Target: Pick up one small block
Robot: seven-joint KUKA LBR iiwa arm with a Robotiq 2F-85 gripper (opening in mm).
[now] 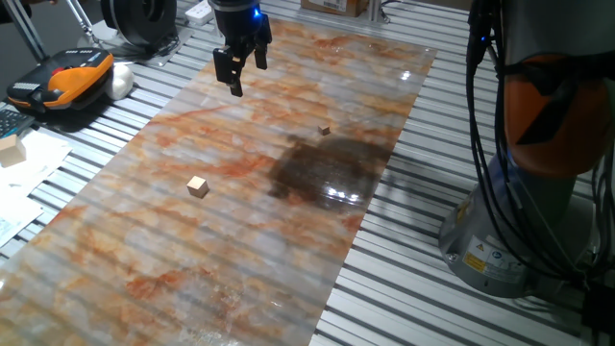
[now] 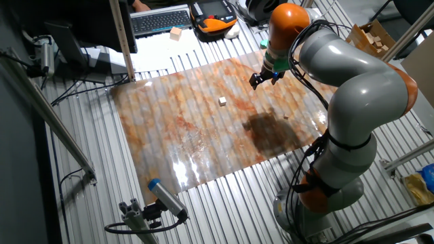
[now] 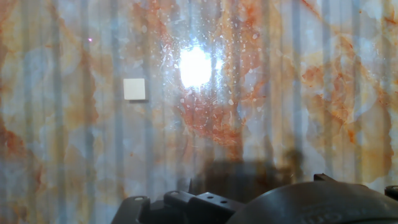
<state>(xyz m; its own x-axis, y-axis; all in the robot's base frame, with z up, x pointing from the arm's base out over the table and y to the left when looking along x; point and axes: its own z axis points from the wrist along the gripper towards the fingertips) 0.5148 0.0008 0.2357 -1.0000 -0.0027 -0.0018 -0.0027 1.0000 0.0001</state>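
Starting at the left of one fixed view, you have clutter off the work surface: an orange and black handheld device [image 1: 69, 82] on the slatted metal table [image 1: 432, 298], with a bigger pale wooden block [image 1: 10, 147] on papers below it. Moving right, a marbled orange and grey mat [image 1: 192, 259] covers the middle of the table. On the mat's left half sits the small block [image 1: 198, 186], a pale tan wooden cube, alone and with bare mat all around it.

Further right and toward the far edge of the mat hangs your gripper [image 1: 242, 69], raised above the surface. Its two dark fingers stand apart with a clear gap between them, and they hold nothing. Right again, a much tinier brownish cube [image 1: 325, 130] lies beside a dark shadow [image 1: 327, 168] on the mat. That cube is not your target. At the far right is the robot's grey and orange base [image 1: 538, 144].

The relation that matters: the small block lies well apart from the gripper, nearer the camera and a little left of it in this view. In the hand view the small block [image 3: 134, 89] appears as a pale square left of centre, beside a bright glare spot [image 3: 196, 66]. Its sides look parallel to the picture edges. You would likely need to travel toward the block, centre over it, then descend.
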